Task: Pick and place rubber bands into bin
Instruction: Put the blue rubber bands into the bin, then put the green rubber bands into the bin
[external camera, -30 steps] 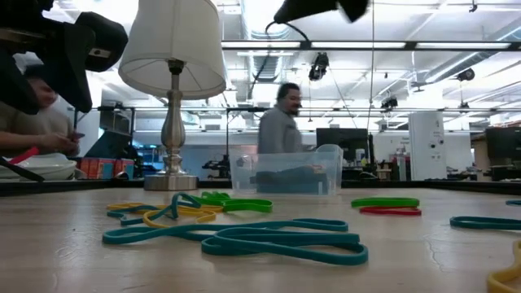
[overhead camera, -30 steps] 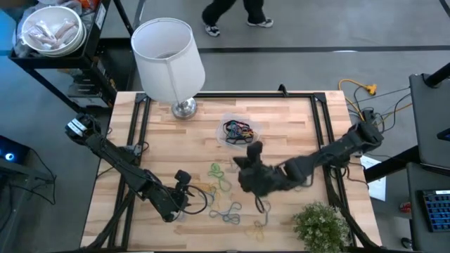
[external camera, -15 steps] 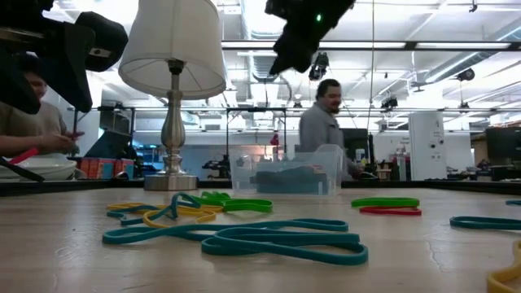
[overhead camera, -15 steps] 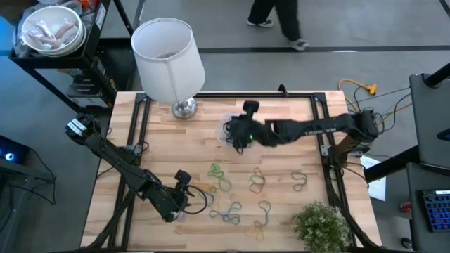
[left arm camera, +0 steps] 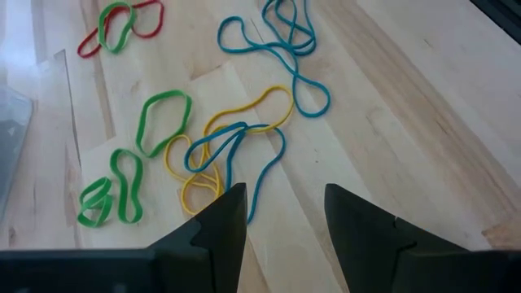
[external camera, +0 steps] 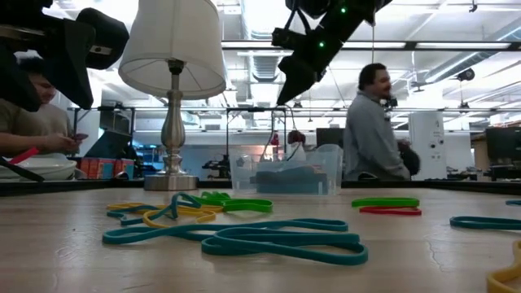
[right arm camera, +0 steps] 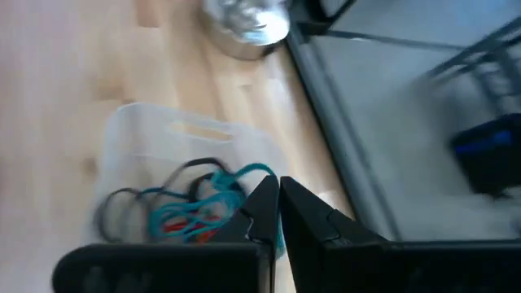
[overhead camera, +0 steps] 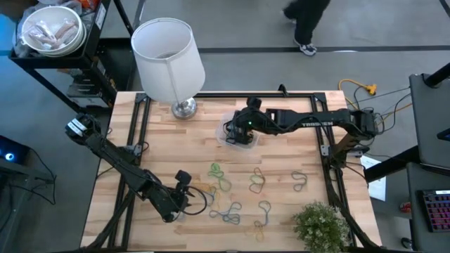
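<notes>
Right wrist view: rubber bands [right arm camera: 183, 213] inside bin [right arm camera: 155, 134].

One bin [overhead camera: 238, 131] (clear), one lamp [overhead camera: 169, 60]

from the high view we look down at a slant on the whole table [overhead camera: 281, 158] from well above; the low view sits at table-top height, close to the rubber bands [external camera: 236, 236], facing level across to the lamp [external camera: 172, 81], the bin [external camera: 285, 169] and the room behind; our left wrist view looks down at close range on the same bands; our right wrist view looks down into that bin from near.
</notes>
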